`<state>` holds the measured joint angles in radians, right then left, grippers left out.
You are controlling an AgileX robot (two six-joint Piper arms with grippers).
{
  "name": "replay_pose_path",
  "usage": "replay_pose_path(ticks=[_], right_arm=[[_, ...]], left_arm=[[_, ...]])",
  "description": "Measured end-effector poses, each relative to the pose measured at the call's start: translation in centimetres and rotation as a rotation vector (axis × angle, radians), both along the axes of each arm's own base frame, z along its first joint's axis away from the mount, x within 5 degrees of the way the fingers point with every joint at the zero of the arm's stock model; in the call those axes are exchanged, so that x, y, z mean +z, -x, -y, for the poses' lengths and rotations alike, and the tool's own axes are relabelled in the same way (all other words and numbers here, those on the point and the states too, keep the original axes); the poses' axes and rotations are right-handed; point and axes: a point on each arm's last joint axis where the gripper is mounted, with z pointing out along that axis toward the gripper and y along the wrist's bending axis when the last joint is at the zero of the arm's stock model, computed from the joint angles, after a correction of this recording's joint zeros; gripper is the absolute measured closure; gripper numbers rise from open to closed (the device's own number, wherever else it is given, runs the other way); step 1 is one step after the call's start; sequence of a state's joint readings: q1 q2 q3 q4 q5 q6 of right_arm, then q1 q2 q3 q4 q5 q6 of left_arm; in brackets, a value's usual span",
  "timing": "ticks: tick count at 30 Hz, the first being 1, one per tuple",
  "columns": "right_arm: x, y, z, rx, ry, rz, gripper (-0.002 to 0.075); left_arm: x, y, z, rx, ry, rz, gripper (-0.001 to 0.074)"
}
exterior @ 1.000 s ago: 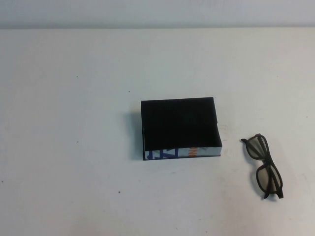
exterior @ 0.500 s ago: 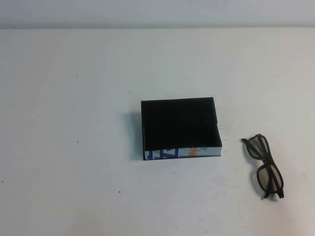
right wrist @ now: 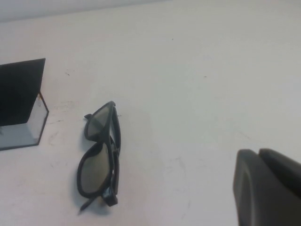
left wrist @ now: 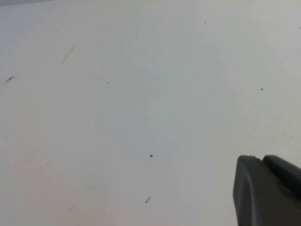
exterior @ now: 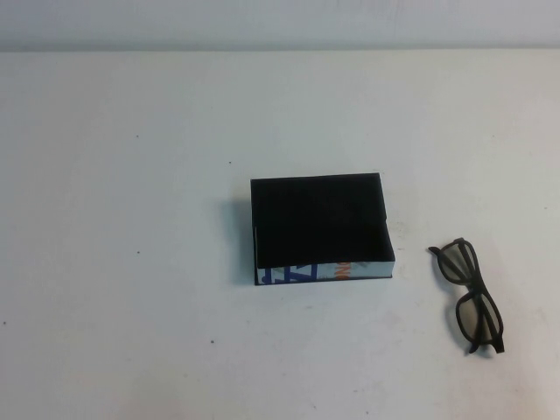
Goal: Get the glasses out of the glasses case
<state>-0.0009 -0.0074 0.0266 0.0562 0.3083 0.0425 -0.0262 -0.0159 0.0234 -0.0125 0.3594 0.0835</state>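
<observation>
The black glasses case (exterior: 319, 223) stands open in the middle of the table, its dark interior empty and its white side with blue letters and an orange mark facing me. The dark-framed glasses (exterior: 473, 286) lie folded on the table to the right of the case, apart from it. The right wrist view shows the glasses (right wrist: 106, 141) beside a corner of the case (right wrist: 19, 94). My right gripper (right wrist: 257, 151) is shut and empty, away from the glasses. My left gripper (left wrist: 261, 159) is shut and empty over bare table. Neither gripper shows in the high view.
The white table (exterior: 131, 262) has a few small dark specks. A pale wall runs along its far edge (exterior: 280, 48).
</observation>
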Motion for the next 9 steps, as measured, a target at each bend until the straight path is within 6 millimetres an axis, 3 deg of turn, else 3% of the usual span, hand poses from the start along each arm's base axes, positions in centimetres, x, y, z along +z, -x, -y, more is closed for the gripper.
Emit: replay_pose_path(ticks=[9], right_arm=[[-0.04,0.01,0.06,0.018,0.098,-0.001,0.0742]], left_arm=[[0.0,0.0,0.0,0.0,0.0,0.0,0.074]])
